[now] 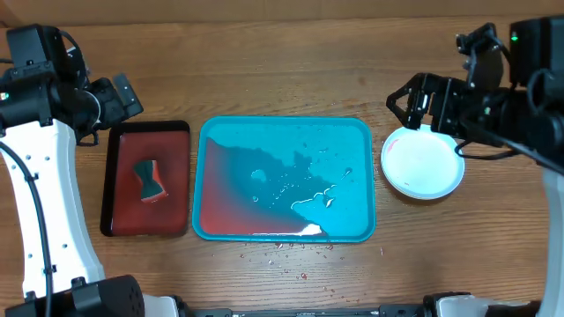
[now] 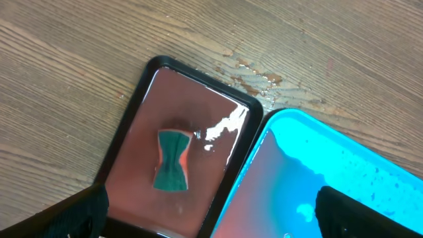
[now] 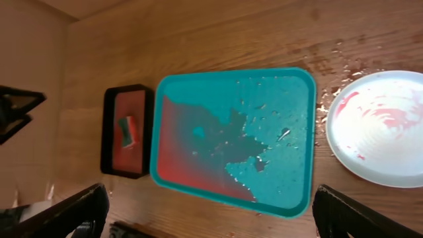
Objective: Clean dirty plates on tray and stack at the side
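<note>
Left arm (image 1: 44, 176) runs up the left edge, white link into a black wrist. The left gripper (image 1: 122, 99) points right, fingers (image 2: 73, 215) spread wide. Right arm (image 1: 529, 97) comes in from the far right, right gripper (image 1: 404, 104) pointing left, its fingers (image 3: 360, 211) also wide apart.

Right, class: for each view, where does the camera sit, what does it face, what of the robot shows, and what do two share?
Overhead: fixed above, facing straight down at the turquoise tray, white plate, dark red tray; left end effector and right end effector show.
Left wrist: on the left arm, facing down at the sponge in the dark red tray; own fingers show.
Right wrist: on the right arm, facing down over plate and both trays; own fingers show.
Shared: all show the sponge.
</note>
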